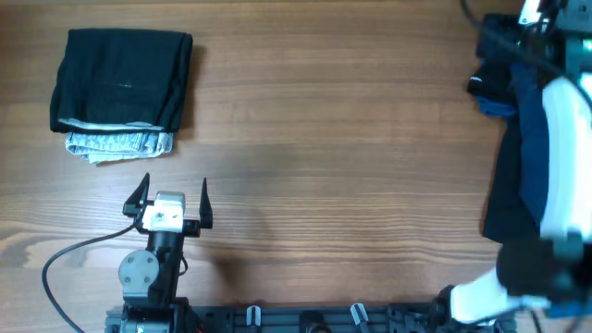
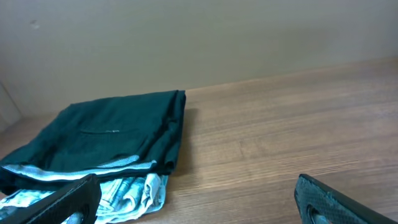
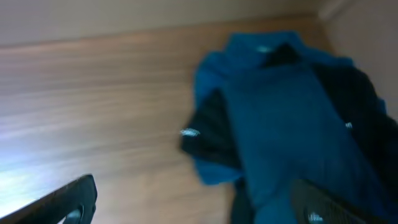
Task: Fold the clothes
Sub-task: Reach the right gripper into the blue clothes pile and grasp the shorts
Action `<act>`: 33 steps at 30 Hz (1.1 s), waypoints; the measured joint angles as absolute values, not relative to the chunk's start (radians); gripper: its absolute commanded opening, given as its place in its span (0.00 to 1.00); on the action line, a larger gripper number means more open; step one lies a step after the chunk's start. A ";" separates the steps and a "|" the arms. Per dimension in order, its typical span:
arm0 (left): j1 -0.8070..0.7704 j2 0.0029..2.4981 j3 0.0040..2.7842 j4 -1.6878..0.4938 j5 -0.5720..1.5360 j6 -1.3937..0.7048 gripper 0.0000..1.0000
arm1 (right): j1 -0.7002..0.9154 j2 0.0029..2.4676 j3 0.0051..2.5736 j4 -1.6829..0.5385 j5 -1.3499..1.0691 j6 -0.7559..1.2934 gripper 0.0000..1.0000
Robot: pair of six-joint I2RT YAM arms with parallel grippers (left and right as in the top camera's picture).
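With my 2 grippers spread wide and empty, the unfolded pile of clothes lies front-to-back along the table edge just ahead of my right gripper, well apart from the left gripper, which faces the folded stack.

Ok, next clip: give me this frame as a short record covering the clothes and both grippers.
folded stack: black garment on light grey garment, far-left corner of table
unfolded pile: bright blue garment with dark garments, right edge
left gripper: open, empty, short of the folded stack
right gripper: open, empty, facing the pile
garment being folded: none
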State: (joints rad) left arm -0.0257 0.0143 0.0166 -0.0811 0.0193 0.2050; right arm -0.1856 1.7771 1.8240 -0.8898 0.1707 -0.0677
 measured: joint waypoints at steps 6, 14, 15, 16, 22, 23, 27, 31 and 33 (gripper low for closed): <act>-0.026 0.014 0.017 -0.081 0.019 0.205 1.00 | -0.290 2.100 1.824 -0.637 0.196 -0.132 0.74; -0.026 0.014 0.017 -0.081 0.019 0.205 1.00 | -0.286 2.368 1.824 -0.395 0.376 -0.125 0.75; -0.026 0.014 0.017 -0.081 0.019 0.205 1.00 | -0.287 2.376 1.824 -0.382 0.387 -0.130 0.75; -0.026 0.014 0.017 -0.081 0.019 0.205 1.00 | -0.287 2.379 1.824 -0.366 0.394 -0.130 0.75; -0.026 0.014 0.017 -0.081 0.019 0.205 1.00 | -0.290 2.388 1.824 -0.329 0.445 -0.144 0.57; -0.026 0.014 0.017 -0.081 0.019 0.205 1.00 | -0.292 2.388 1.824 -0.329 0.451 -0.147 0.54; -0.026 0.014 0.017 -0.081 0.019 0.205 1.00 | -0.311 2.388 1.824 -0.336 0.454 -0.158 0.72; -0.026 0.014 0.017 -0.081 0.019 0.205 1.00 | -0.327 2.388 1.824 -0.342 0.449 -0.159 0.45; -0.026 0.014 0.017 -0.081 0.019 0.205 1.00 | -0.329 2.388 1.824 -0.354 0.421 -0.159 0.12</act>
